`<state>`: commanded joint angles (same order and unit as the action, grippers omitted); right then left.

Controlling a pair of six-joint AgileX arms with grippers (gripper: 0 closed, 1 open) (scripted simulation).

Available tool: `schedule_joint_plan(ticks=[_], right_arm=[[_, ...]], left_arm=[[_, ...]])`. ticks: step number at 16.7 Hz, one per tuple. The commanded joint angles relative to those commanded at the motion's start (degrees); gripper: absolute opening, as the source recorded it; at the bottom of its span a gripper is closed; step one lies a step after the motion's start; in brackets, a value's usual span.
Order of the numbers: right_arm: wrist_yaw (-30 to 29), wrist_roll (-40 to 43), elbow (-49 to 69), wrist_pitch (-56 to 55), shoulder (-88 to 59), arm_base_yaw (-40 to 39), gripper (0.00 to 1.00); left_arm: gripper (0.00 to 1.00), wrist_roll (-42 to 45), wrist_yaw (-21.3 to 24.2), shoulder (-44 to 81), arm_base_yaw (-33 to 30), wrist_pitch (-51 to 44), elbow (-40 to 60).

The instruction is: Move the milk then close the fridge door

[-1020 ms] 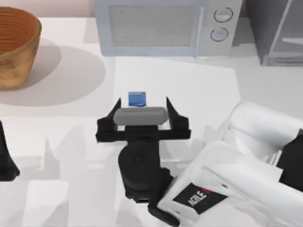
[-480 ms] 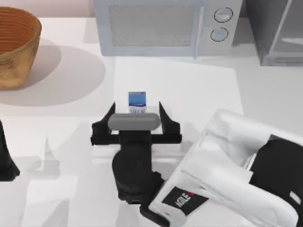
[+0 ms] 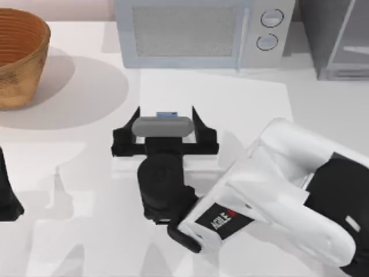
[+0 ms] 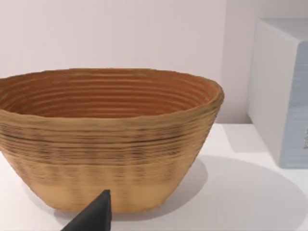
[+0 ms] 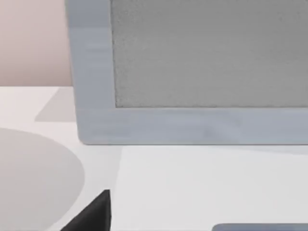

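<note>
Spread wide, the two black fingers [image 3: 137, 120] of the right gripper [image 3: 165, 118], one on each side of the small blue-topped milk carton [image 3: 167, 114] in the middle of the top view, tips apart from its sides as far as can be seen, nothing clamped. Peeking out beyond the gripper's grey rounded bar, just a sliver of the carton's blue top; lettering on it hidden. Behind the fingers, a black wrist block, then a white arm shell slanting to the lower right of the frame, with a black tag reading "AGILE" in white, the rest of the word cut off by a red mark.

Standing on the white table [image 3: 242, 109], the carton lies well short of the pale grey-blue microwave with speckled window [image 3: 185, 30] and two round knobs at the top centre. In the right wrist view, the same microwave's [image 5: 192, 72] window and frame close ahead, and a black fingertip [image 5: 94, 211] at the lower left.

At the upper right corner of the top view, the light-grey fridge door with glassy face [image 3: 351, 40], swung out from its dark grey cabinet [image 3: 314, 29].

Parked at the far left edge, the left gripper [image 3: 7, 196]; cannot tell how its fingers stand. In the left wrist view, a ribbed tan woven basket [image 4: 108, 139], also at the upper left of the top view [image 3: 20, 57].
</note>
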<state>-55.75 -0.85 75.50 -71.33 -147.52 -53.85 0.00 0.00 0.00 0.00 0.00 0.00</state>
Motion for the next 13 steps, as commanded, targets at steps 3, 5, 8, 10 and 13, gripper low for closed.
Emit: schedule_joint_plan(ticks=[3,5,8,10,13], right_arm=[[0.0,0.0,0.0,0.0,0.0,0.0,1.0],[0.0,0.0,0.0,0.0,0.0,0.0,0.85],[0.0,0.0,0.0,0.0,0.0,0.0,0.62],[0.0,0.0,0.0,0.0,0.0,0.0,0.47],[0.0,0.0,0.0,0.0,0.0,0.0,0.25]], left_arm=[[1.0,0.0,0.0,0.0,0.0,0.0,0.0],[1.0,0.0,0.0,0.0,0.0,0.0,0.0],[1.0,0.0,0.0,0.0,0.0,0.0,0.0],[1.0,0.0,0.0,0.0,0.0,0.0,0.0],[1.0,0.0,0.0,0.0,0.0,0.0,0.0]])
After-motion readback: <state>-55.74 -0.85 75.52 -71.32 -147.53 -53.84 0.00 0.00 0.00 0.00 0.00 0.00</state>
